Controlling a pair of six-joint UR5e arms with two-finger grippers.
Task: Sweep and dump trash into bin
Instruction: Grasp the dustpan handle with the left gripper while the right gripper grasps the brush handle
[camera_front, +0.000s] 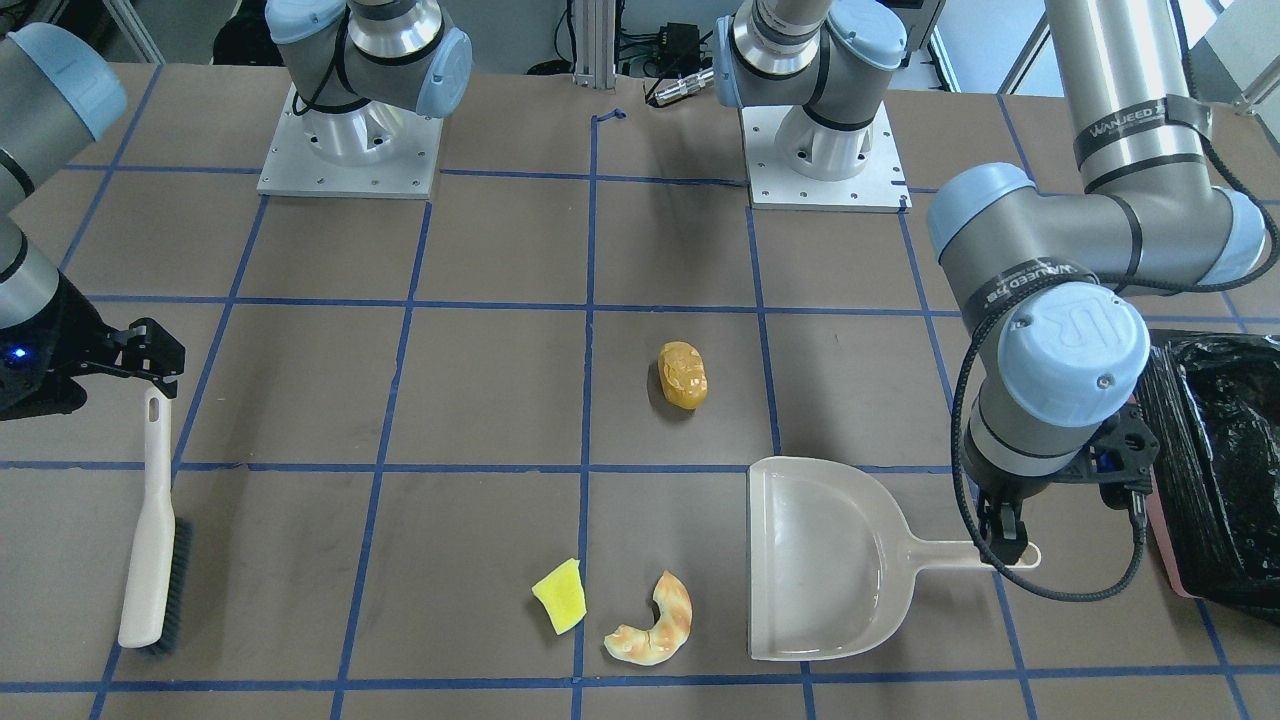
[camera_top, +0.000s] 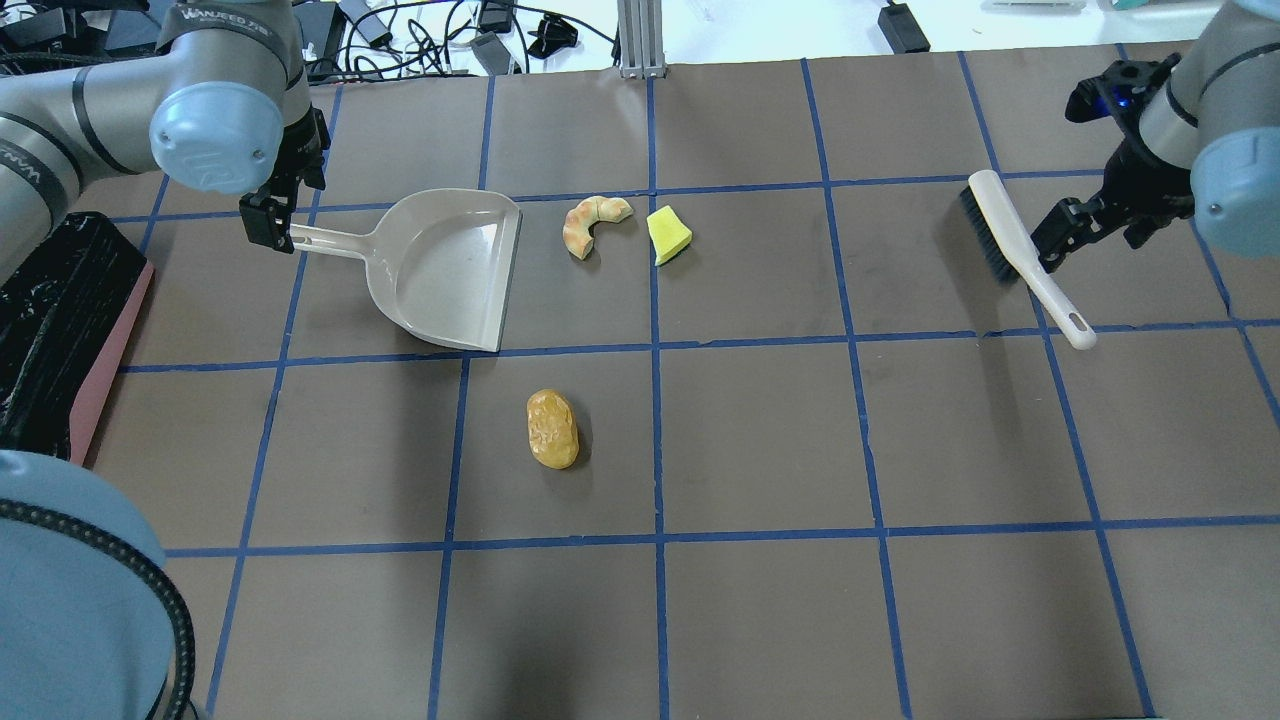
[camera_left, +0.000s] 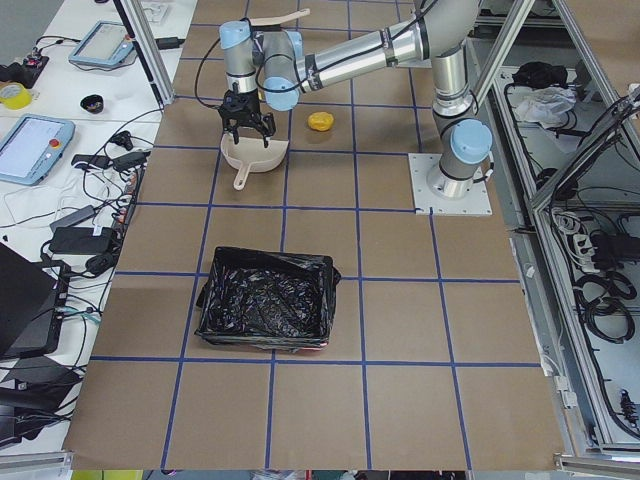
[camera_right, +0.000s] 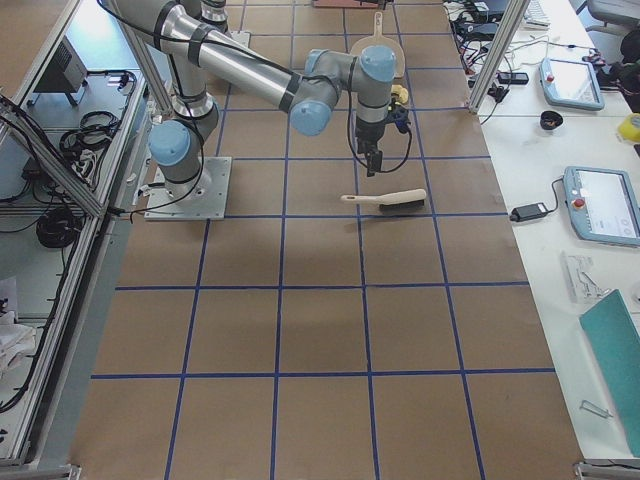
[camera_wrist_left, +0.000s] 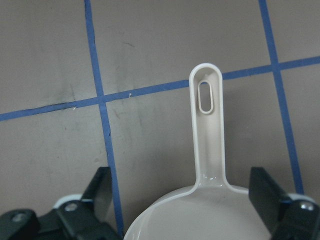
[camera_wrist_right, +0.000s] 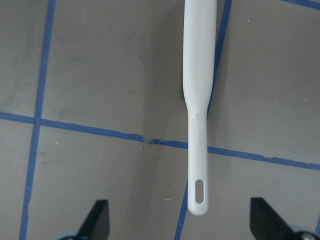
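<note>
"WANJEED" legible on black bands round left arm (camera_front: 1140, 130); UR logo on its wrist cap. Left gripper (camera_front: 1005, 540) wide open, fingers well above dustpan (camera_front: 820, 560) handle, gripping nothing. Right gripper (camera_front: 155, 372) wide open over brush (camera_front: 150, 540) handle end, empty. Lump (camera_front: 683, 375) mid-table (camera_front: 500, 250). Bread (camera_front: 652, 620) near dustpan mouth, sponge (camera_front: 560, 596) just beside bread. Bin (camera_top: 108, 355) at table edge by left arm, well apart from trash. Blue tape grid on table.
</note>
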